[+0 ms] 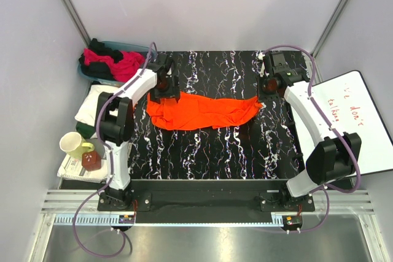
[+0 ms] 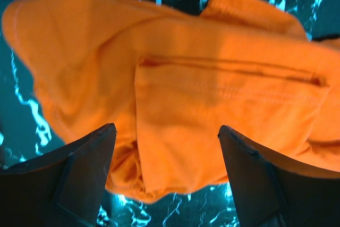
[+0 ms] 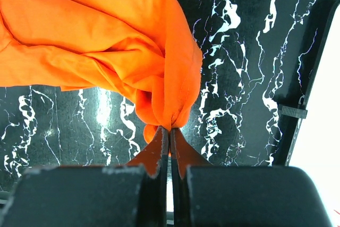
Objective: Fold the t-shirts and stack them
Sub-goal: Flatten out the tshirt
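Seen from above, the orange t-shirt [image 1: 206, 111] lies stretched in a rumpled band across the middle of the black marbled table [image 1: 215, 157], running from 9 o'clock to 3 o'clock. The left hand [image 1: 164, 93] hangs over the shirt's 9 o'clock end. In its wrist view its two fingers [image 2: 85, 168] stand spread wide, with a folded hem of orange cloth between and below them; whether they touch the cloth I cannot tell. The right hand [image 1: 268, 90] is at the 3 o'clock end, its fingers pressed together and pinching a gathered bunch of the shirt at their tips, as the right wrist view shows [image 3: 170, 131].

Off the table toward 10 o'clock, a teal basket [image 1: 132, 47] holds a magenta-pink shirt [image 1: 126, 62] and a black shirt [image 1: 98, 47]. A white shirt [image 1: 92, 105] lies folded just beside the table at 9 o'clock, and a pale yellow mug [image 1: 72, 145] stands toward 8 o'clock. A white board [image 1: 362, 127] with red writing lies at 3 o'clock.
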`<action>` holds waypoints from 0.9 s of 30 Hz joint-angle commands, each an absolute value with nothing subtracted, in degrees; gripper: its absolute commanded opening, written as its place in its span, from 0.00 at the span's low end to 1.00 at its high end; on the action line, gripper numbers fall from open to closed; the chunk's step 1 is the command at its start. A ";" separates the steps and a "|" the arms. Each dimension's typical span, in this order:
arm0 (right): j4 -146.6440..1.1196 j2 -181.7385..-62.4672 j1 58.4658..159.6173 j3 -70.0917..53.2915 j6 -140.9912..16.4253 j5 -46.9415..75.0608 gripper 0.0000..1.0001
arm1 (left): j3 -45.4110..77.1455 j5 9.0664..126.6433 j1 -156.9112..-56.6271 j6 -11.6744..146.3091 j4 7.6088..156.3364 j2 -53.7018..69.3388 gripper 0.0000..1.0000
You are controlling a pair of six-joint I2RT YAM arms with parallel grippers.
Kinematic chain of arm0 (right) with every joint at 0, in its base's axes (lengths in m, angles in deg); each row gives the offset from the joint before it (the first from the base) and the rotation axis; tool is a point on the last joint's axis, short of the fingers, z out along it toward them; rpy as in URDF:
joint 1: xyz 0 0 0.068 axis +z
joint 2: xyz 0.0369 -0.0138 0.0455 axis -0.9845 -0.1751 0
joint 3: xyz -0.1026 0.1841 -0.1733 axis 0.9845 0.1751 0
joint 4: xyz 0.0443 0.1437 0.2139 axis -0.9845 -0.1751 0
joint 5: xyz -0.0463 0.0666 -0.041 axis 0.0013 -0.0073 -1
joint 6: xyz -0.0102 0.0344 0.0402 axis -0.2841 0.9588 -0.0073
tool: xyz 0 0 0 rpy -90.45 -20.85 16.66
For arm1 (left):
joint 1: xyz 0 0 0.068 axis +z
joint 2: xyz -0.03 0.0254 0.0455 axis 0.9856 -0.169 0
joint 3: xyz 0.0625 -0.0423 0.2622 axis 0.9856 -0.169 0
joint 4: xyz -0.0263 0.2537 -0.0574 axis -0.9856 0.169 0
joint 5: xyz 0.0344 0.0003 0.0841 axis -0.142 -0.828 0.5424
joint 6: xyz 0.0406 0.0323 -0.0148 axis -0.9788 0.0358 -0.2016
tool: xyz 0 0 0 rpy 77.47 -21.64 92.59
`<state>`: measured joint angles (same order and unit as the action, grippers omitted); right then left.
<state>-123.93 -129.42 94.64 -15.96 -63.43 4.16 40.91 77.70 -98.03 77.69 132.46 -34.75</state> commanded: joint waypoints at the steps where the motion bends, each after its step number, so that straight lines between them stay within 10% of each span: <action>1: -122.79 -129.44 94.42 -16.00 -63.56 5.28 0.00 | 46.44 76.64 -97.85 76.66 131.19 -37.27 0.79; 6: -122.79 -129.70 94.42 -15.73 -63.47 5.45 0.00 | 50.21 76.47 -97.50 76.48 131.19 -40.78 0.77; 16: -122.79 -130.49 94.50 -16.17 -63.82 4.92 0.00 | 50.22 75.94 -97.23 75.87 131.45 -41.85 0.34; 21: -122.88 -131.02 94.42 -16.44 -63.65 5.63 0.00 | 48.38 77.68 -96.53 75.69 131.45 -38.87 0.74; 27: -122.70 -131.46 94.42 -16.52 -63.56 5.72 0.00 | 46.36 77.00 -95.65 75.42 131.10 -38.85 0.75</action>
